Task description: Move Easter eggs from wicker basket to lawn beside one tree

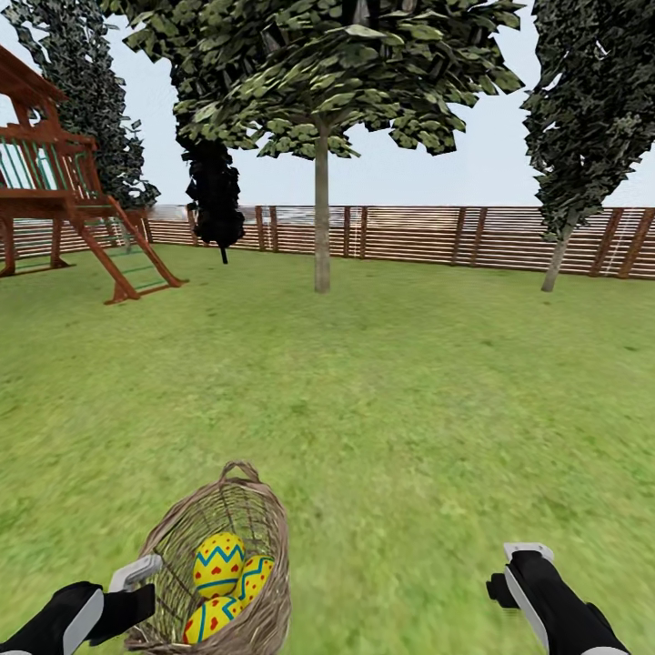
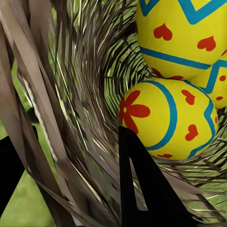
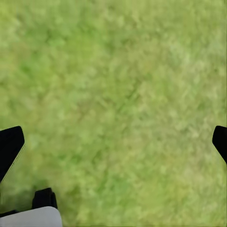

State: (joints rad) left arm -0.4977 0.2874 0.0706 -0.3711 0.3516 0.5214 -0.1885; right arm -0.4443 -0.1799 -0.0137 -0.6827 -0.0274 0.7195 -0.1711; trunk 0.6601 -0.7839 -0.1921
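Three eggs (image 1: 221, 587) are lying together inside the basket (image 1: 264, 528), touching one another; yellow shells, blue zigzag bands, red spots. In the left wrist view two eggs (image 2: 165, 118) are pressing against the woven wall (image 2: 85, 94).

Basket: grey-brown wicker, tilted, held up off the lawn (image 1: 382, 391) by the left gripper at 6 o'clock of the head view, loop handle (image 1: 239, 470) at its far rim.

Left gripper (image 1: 136, 582): sitting at the basket's 9 o'clock, holding the rim. Its dark fingers (image 2: 142, 189) are straddling the wicker wall, one inside just beside an egg, one outside; jaws set apart, gripping no egg.

Right gripper (image 1: 523, 569): hovering over bare grass at the basket's 3 o'clock, well apart from it; fingers (image 3: 9, 146) spread wide, holding nothing.

Tree (image 1: 321, 209): straight grey-brown trunk, broad canopy, standing at 12 o'clock, well beyond the basket.

Fence (image 1: 409, 232): brown slats, running behind the tree.

Play tower (image 1: 55, 182): wooden, standing at 10 o'clock.

Dark columnar trees (image 1: 582, 136): standing at 1 o'clock and 11 o'clock.
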